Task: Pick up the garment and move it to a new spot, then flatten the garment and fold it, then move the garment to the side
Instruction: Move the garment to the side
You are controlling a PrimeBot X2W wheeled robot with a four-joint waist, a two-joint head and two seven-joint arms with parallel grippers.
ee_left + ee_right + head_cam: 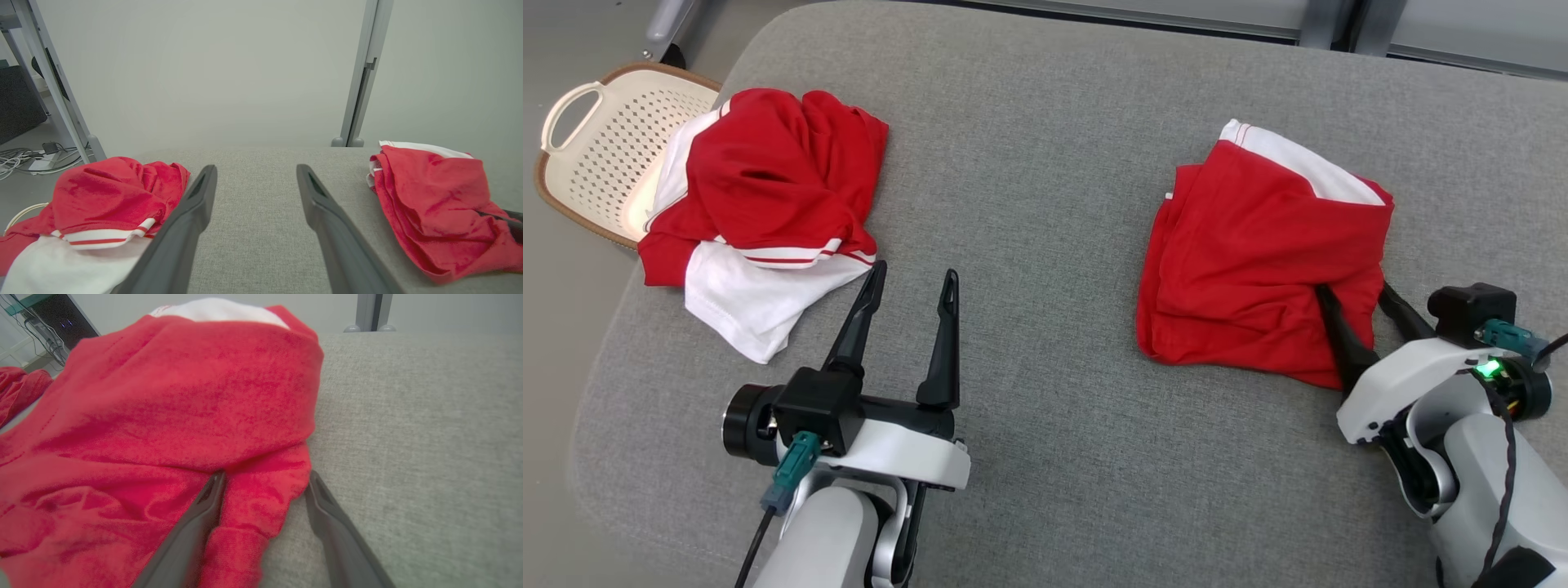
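Observation:
A folded red garment (1258, 245) with a white band lies on the right of the grey padded table (1045, 122). My right gripper (1352, 290) is at its near right corner, open; its left finger lies on top of the cloth and its right finger runs along the outer edge. In the right wrist view a roll of the red garment (184, 396) sits between the fingers of the right gripper (265, 477). My left gripper (915, 271) hovers open and empty over bare table, just right of a crumpled red and white garment (768, 180).
A cream perforated basket (588, 139) stands off the table's far left corner, partly under the crumpled garment. Grey metal posts (361, 73) and a wall rise beyond the far edge. The left wrist view has both garments, crumpled (110, 192) and folded (429, 192).

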